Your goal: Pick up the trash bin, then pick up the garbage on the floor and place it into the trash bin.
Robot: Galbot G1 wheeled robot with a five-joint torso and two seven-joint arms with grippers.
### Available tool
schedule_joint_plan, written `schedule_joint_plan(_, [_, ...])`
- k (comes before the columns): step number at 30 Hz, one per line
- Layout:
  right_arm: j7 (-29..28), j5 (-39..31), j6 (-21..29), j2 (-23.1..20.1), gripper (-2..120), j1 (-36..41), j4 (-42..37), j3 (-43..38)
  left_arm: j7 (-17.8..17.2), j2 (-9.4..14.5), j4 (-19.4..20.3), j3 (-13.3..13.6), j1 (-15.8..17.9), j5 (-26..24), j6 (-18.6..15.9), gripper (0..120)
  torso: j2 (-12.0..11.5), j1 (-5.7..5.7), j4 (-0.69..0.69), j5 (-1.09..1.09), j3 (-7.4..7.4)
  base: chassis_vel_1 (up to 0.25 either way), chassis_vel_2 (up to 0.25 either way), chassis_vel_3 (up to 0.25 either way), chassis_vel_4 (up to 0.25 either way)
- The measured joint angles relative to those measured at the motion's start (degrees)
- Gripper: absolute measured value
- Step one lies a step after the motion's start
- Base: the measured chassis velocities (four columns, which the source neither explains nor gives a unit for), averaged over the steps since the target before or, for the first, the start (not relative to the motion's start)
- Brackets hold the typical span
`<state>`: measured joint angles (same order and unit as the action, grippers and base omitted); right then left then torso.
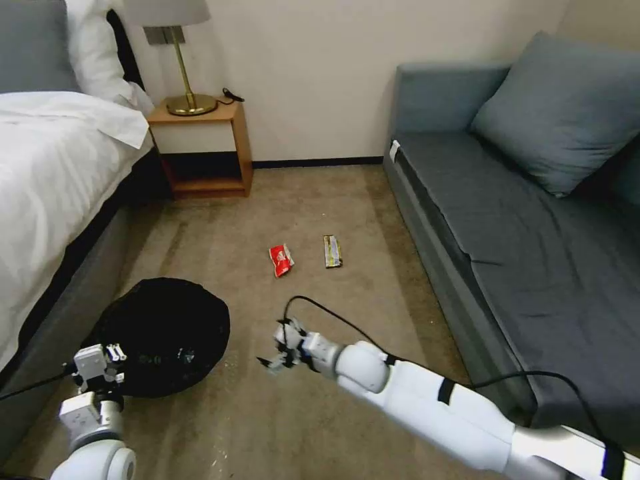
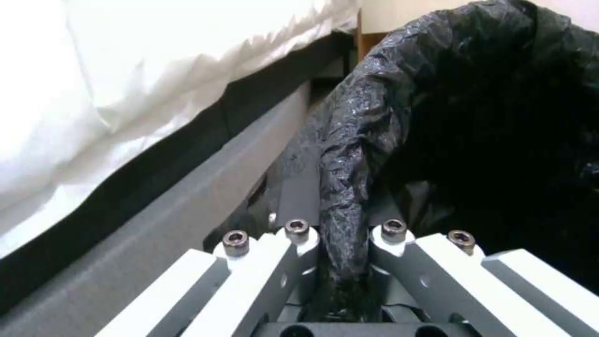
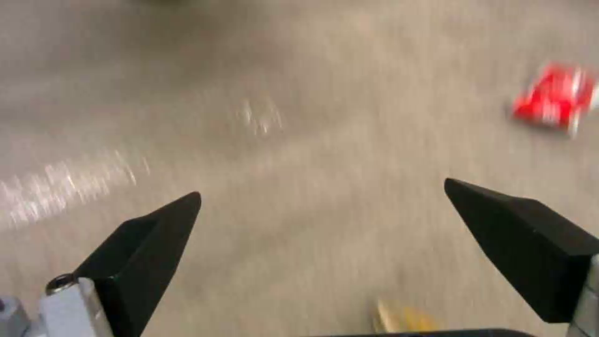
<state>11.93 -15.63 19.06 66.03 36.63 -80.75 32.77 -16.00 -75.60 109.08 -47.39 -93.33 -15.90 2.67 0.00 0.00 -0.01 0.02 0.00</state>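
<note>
1. Left gripper (image 1: pixel 110 357): nearest the robot, low at its left. In the left wrist view the jaws are pressed together on a fold of the black liner at the rim of the trash bin (image 2: pixel 349 187). This arm serves as carrier, not picker.

2. Trash bin (image 1: pixel 163 333): round, lined in crinkly black plastic, mouth facing up beside the grey bed base (image 1: pixel 60 320), on the robot's left. Whether it is lifted clear of the carpet (image 1: pixel 220 427) cannot be told.

3. Right gripper (image 1: pixel 280 357): low over the carpet just to the right of the bin, fingers spread wide and holding nothing, as the right wrist view (image 3: pixel 321 210) shows. It is the nearer gripper to the litter, and the free one.

4. Red snack packet (image 1: pixel 281 259): flat on the carpet, ahead of the right gripper and almost straight beyond it; long axis running roughly away from the robot, slightly slanted. It also shows in the right wrist view (image 3: pixel 552 100).

5. Yellow-green bar wrapper (image 1: pixel 333 251): just beside the packet, on its right, apart from it; long axis also pointing away from the robot. Judged the slightly farther reach.

6. Judgement: the coming move likely turns on a forward reach of the right arm, jaws set across the packet's short width.
</note>
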Motion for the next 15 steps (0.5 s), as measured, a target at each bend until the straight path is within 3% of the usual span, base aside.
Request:
schedule_joint_plan(5, [3.08, 2.29, 2.11, 0.57, 100, 0.27, 6.90, -2.42, -0.02, -0.32, 0.04, 0.03, -0.45, 0.42, 0.50, 5, 0.00, 0.00, 0.02, 0.00, 0.00, 0.000, 0.000, 0.000, 0.000])
schedule_joint_plan(15, [4.75, 6.58, 1.27, 2.64, 100, 0.29, 17.52, -6.92, -0.02, -0.38, 0.14, 0.03, -0.75, 0.47, 0.83, 5, 0.00, 0.00, 0.01, -0.02, 0.00, 0.000, 0.000, 0.000, 0.000])
